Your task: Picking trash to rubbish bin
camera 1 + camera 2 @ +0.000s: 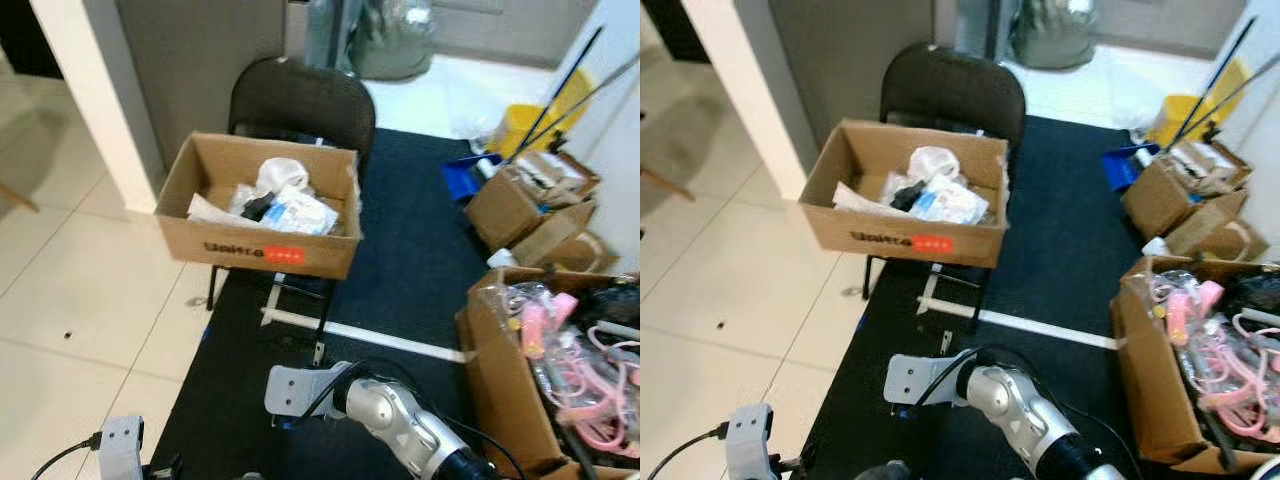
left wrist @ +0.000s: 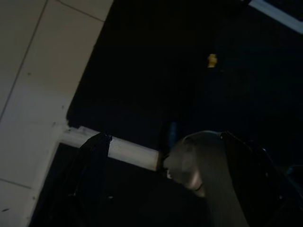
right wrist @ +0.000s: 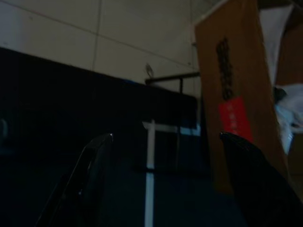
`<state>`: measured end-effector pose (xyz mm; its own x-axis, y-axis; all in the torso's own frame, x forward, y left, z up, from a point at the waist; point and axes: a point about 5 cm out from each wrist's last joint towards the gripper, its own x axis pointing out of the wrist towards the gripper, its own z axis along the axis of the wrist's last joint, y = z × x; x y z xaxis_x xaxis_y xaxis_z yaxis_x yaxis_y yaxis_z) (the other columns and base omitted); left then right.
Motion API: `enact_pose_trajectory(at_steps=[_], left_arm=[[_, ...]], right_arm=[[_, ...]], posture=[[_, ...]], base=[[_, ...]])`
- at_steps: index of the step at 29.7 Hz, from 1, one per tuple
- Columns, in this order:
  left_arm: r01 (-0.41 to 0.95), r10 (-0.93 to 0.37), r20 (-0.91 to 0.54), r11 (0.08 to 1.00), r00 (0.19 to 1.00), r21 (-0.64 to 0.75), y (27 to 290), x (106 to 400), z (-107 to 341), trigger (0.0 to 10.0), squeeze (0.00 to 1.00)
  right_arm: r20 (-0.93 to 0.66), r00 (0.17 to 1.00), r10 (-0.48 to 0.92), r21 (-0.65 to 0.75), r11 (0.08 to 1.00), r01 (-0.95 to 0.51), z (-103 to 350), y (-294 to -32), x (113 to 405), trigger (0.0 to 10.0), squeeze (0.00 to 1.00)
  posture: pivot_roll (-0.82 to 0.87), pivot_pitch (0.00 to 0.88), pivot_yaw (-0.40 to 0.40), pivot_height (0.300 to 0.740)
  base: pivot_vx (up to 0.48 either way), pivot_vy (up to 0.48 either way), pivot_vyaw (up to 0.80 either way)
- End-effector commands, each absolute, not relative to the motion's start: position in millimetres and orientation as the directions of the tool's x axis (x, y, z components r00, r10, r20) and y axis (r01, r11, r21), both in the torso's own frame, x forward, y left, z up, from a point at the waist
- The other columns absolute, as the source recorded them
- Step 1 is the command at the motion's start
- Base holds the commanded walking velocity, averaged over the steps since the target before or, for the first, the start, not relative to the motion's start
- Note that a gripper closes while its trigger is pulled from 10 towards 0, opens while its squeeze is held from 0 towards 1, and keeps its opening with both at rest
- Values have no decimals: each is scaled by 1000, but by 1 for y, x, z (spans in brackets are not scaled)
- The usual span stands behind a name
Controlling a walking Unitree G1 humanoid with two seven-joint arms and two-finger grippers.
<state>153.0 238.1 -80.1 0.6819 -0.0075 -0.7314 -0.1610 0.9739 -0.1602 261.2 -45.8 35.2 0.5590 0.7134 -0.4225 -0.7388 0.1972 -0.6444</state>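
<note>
Both pincers hang high, spread wide, gripping nothing: right pincer (image 3: 165, 184) faces the cardboard box (image 1: 262, 245) of trash (image 1: 290, 205) perched on a black chair (image 1: 300, 100). Risk: nudging the box's near wall tips it off the seat.

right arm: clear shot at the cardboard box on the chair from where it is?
Probably yes. The right gripper hangs open and empty, high over the dark mat, with the cardboard box ahead on the chair. Nothing stands between, and the box's open top sits no higher than the gripper.
</note>
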Motion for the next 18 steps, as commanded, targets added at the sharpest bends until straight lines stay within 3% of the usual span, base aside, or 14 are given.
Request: enact_pose_trajectory(at_steps=[1,18], left_arm=[[-198,0,-757,965,654,-171,235,146,-85,10000,0],[-207,-3,-792,964,611,-164,225,142,-91,10000,0]], right_arm=[[-429,547,719,-633,193,-750,29,-44,260,10000,0],[-426,548,719,-628,201,-752,26,-38,273,10000,0]], posture=[[173,8,-27,740],[157,0,-12,740]], base=[[0,0,0],[0,0,0]])
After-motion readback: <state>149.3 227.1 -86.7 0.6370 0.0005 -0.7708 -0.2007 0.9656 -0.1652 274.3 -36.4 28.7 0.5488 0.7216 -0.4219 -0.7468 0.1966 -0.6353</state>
